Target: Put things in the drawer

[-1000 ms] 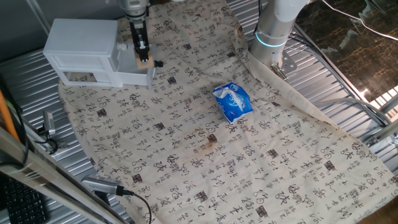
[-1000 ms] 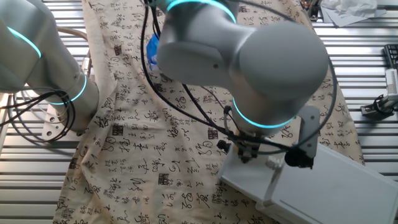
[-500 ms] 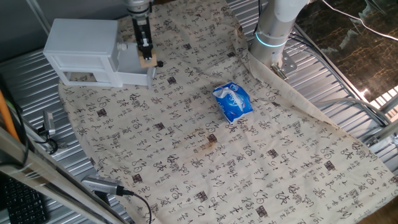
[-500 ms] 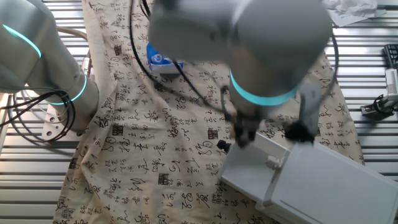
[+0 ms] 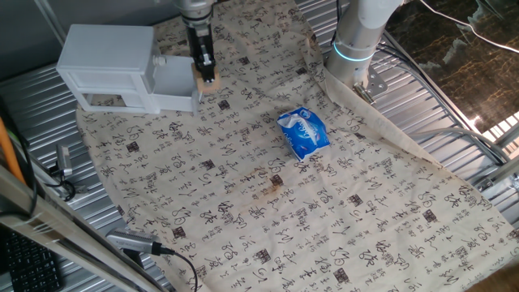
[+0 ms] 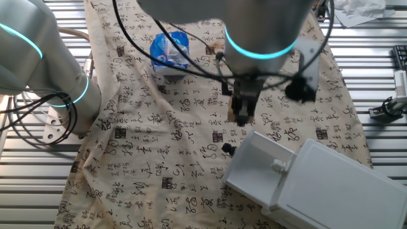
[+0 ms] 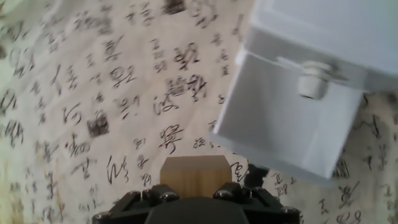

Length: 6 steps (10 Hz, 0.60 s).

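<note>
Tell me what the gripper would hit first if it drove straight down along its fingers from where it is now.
Probably the printed tablecloth, just beyond the open white plastic drawer. The gripper, shut on the small tan wooden block, points down at cloth beside the drawer's front edge; depth is unclear, so it might clip that edge.

Black calligraphy characters you see all over the tan cloth (image 5: 243, 203), too stylised to read, print on the blue packet (image 5: 303, 133) illegible
</note>
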### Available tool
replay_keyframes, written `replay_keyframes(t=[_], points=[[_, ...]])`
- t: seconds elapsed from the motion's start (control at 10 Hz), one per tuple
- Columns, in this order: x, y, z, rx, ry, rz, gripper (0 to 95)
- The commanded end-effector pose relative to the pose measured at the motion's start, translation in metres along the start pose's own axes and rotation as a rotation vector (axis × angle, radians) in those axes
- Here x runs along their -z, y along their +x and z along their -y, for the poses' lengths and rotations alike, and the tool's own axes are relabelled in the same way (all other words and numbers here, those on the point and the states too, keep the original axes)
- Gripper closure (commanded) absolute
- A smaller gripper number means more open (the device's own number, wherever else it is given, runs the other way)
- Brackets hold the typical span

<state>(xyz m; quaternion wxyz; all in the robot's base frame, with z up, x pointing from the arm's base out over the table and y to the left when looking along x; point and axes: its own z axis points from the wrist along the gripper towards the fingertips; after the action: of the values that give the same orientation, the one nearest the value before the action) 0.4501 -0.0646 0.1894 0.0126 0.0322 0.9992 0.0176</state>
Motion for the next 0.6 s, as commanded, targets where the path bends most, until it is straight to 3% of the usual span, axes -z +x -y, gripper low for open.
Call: replay_keyframes(t=[0.1,0.2,0.4,0.6], points=[[0.0032,0.0067,-0.0138,0.756,0.125,-0.063,95.0],[0.0033,0.008,-0.0149,0.974,0.141,-0.089,95.0],[0.0023,0.0092,-0.0174,1.302,0.125,-0.117,95.0],[0.002,0.0105,-0.0163,1.551,0.105,-0.125,95.0]])
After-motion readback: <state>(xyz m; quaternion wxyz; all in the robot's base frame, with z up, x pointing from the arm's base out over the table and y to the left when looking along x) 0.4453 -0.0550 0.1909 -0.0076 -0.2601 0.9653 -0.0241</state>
